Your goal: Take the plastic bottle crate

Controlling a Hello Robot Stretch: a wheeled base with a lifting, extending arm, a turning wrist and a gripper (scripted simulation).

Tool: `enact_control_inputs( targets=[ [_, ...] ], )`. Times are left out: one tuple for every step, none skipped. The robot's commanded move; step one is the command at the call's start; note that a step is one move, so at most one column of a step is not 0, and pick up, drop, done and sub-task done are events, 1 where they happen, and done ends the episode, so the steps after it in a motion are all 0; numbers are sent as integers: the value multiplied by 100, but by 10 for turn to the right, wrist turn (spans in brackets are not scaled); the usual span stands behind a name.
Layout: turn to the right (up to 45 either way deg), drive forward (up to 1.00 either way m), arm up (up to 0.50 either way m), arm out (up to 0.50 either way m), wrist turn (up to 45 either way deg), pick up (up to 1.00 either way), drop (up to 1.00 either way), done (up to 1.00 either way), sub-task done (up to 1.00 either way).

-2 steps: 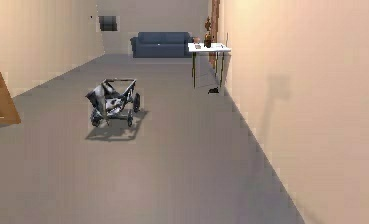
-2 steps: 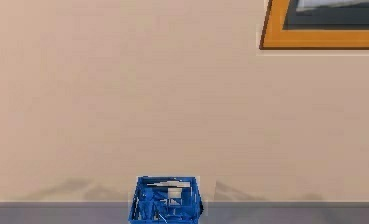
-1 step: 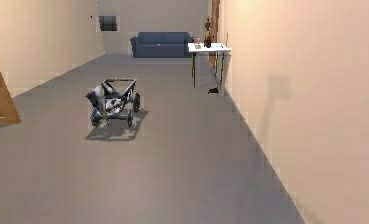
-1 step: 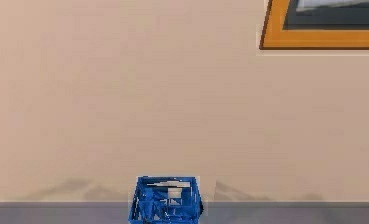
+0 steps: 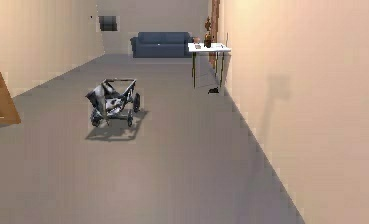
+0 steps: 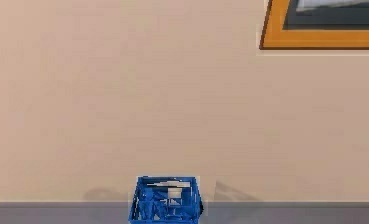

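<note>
forward view: grey wheeled cart mid-floor; blue sofa at far wall; white surface along the view's right wall | arm side view: blue plastic bottle crate on floor against beige wall; orange-framed picture high on that wall | claw: state cannot be told

**Forward view.** Illumination is bright, diffuse and even. The wall at the forward view's right is the brightest surface, and the grey floor reads mid-tone. The far end around the blue sofa is dimmer. A soft dark shadow lies on the floor under the wheeled cart. The side table casts a faint grey shadow on the wall, on its nearer side.

**Arm side view.** The cream wall is uniformly lit. Faint grey shadows spread on it to both sides of the blue crate. The floor strip is darker than the wall.
</note>
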Motion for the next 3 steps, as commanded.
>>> enact_control_inputs(
  targets=[
    [0, 0, 0, 0, 0, 100, 0, 0, 0],
    [0, 0, 10, 0, 0, 0, 0, 0, 0],
    [0, 0, 0, 0, 0, 0, 0, 100, 0]
  ],
)
